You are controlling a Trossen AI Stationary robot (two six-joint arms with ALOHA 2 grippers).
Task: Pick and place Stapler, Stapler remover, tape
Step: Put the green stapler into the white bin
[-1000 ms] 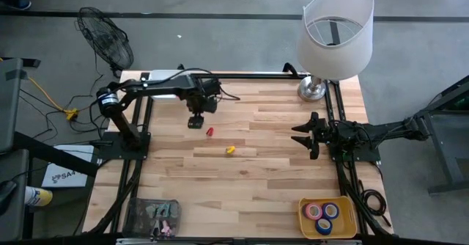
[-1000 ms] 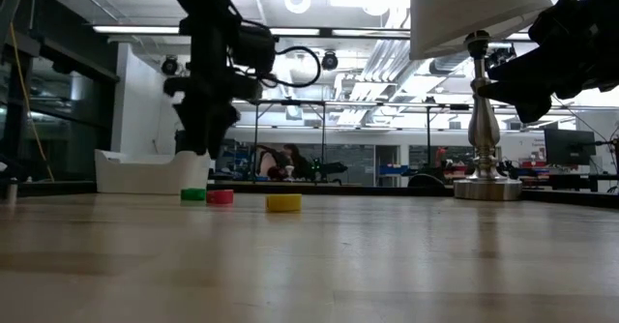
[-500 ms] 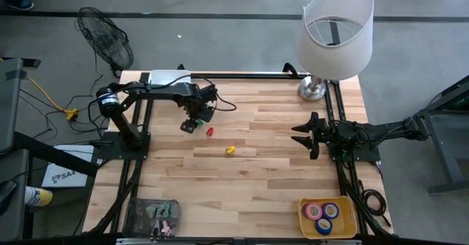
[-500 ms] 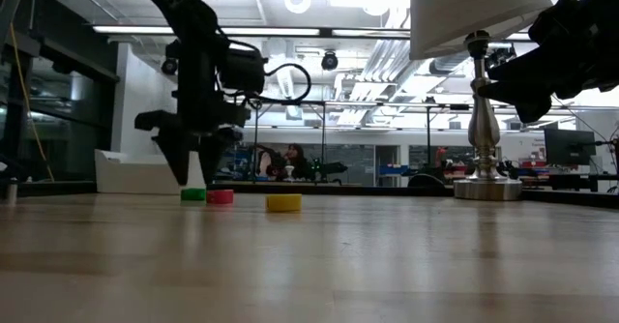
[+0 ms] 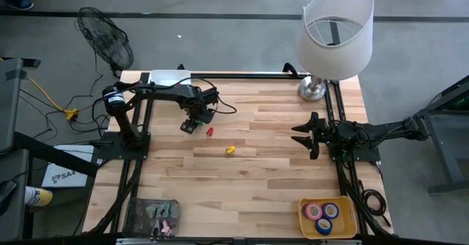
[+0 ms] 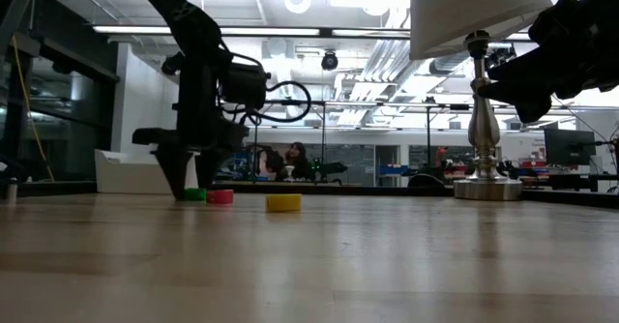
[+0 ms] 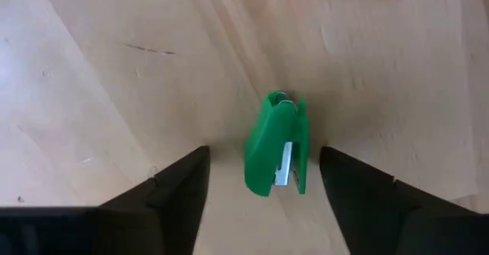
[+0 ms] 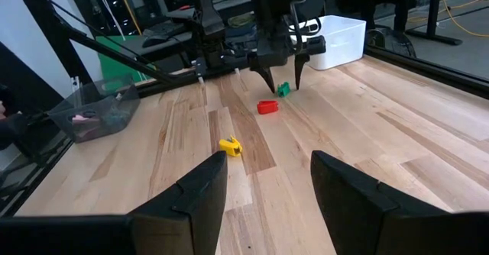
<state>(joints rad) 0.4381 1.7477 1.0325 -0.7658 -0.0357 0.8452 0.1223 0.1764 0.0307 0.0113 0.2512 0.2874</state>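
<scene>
A small green stapler (image 7: 276, 144) remover lies flat on the wooden table, at its far left. My left gripper (image 7: 263, 154) points straight down over it, open, one finger on either side and neither touching. In the low view the fingertips (image 6: 184, 183) hang just above the table by the stapler (image 6: 194, 194) remover. A small red piece (image 5: 209, 131) and a small yellow piece (image 5: 230, 150) lie on the table nearer the middle. Rolls of tape (image 5: 322, 214) sit in a yellow tray (image 5: 344, 229). My right gripper (image 5: 304, 136) waits open at the right side, above the table.
A lamp with a white shade (image 5: 335, 26) and a metal foot (image 5: 313, 91) stands at the far right corner. A white box (image 5: 168, 77) sits at the far left edge. A clear bin (image 5: 152, 214) with small items stands at the near left corner.
My left gripper has come down toward the green stapler remover until its fingertips are close above the table. It has rolled about its own upright line on the way. The stapler remover, the red piece and the yellow piece have stayed where they were.
</scene>
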